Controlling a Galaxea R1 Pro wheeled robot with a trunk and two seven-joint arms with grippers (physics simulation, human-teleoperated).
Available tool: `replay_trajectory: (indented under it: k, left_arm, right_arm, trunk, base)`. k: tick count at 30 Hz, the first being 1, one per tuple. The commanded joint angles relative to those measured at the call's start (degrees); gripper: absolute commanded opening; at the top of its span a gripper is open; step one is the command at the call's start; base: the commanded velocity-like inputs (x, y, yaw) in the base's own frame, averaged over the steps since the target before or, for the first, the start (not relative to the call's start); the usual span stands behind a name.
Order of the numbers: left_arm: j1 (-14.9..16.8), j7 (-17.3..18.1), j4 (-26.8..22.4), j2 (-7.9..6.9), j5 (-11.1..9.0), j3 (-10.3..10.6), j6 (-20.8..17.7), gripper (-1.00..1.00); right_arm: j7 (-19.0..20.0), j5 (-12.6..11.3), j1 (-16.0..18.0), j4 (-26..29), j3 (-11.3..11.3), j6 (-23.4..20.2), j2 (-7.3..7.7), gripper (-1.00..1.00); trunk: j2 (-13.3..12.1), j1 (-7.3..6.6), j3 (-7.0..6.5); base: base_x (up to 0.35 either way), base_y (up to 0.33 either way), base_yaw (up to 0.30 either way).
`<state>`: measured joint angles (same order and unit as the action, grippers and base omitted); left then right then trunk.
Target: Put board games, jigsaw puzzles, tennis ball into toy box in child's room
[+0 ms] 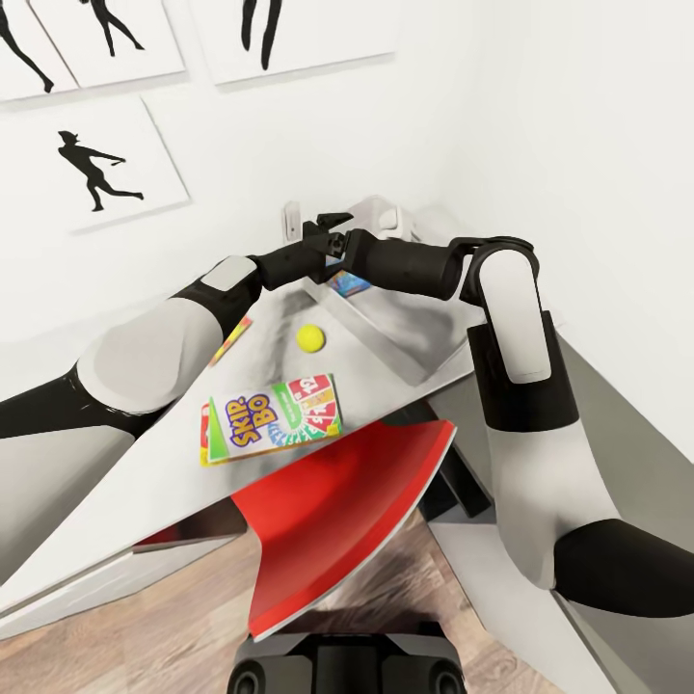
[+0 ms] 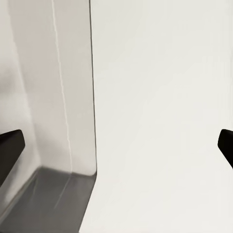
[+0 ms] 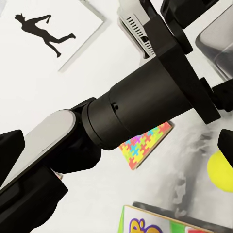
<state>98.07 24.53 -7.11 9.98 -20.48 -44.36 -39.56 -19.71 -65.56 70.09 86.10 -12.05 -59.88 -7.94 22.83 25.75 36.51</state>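
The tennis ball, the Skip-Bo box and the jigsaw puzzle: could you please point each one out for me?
Tennis ball (image 1: 309,336): head view, centre of the ball.
Skip-Bo box (image 1: 273,417): head view, middle of its printed lid.
Jigsaw puzzle (image 3: 144,146): right wrist view, visible mosaic face below the left arm.

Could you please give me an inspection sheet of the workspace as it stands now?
Surface: table, pale, no spills seen.
Job's things: Skip-Bo box flat on the table; tennis ball between it and the toy box; jigsaw puzzle on the table beneath the left arm; a colourful flat item seemingly in the toy box, partly hidden.
Clutter: nothing seen.
Grippers: left pincer open, empty; right pincer open, empty.
Cables: nothing seen.
Surroundings: silhouette pictures on white wall; red panel below the table edge; wood floor.
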Motion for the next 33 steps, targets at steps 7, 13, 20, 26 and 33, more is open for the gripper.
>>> replay_trajectory:
  k: [7,13,20,26,33]
  left_arm:
    - [0.02,-0.11,-0.10,0.02,-0.28,-0.02,-0.35,1.00]
    - [0.02,-0.10,-0.10,0.02,-0.34,-0.02,-0.36,1.00]
    - [0.02,-0.10,-0.10,0.02,-0.34,-0.03,-0.35,1.00]
    - [0.02,-0.10,-0.10,0.02,-0.31,-0.04,-0.38,1.00]
    - [0.02,-0.10,-0.10,0.02,-0.28,-0.06,-0.37,1.00]
  right_arm:
    - [-0.62,-0.53,0.05,0.03,0.01,-0.13,0.00,1.00]
    - [-0.66,-0.53,0.05,0.03,0.01,-0.13,0.00,1.00]
    - [-0.66,-0.53,0.05,0.03,-0.03,-0.13,0.01,1.00]
    - [-0.67,-0.53,0.05,0.03,-0.07,-0.13,-0.01,1.00]
    - [-0.68,-0.53,0.05,0.03,-0.07,-0.13,0.01,1.00]
  trunk:
    - [0.08,0.04,-0.60]
    - [0.08,0.04,-1.17]
    - [0.08,0.04,-1.84]
    - [0.08,0.04,-2.41]
    - [0.08,0.04,-3.08]
  base:
    - [0.000,0.000,0.000]
    - [0.000,0.000,0.000]
    - [0.000,0.000,0.000]
    - [0.000,0.000,0.000]
    - [-0.004,0.000,0.000]
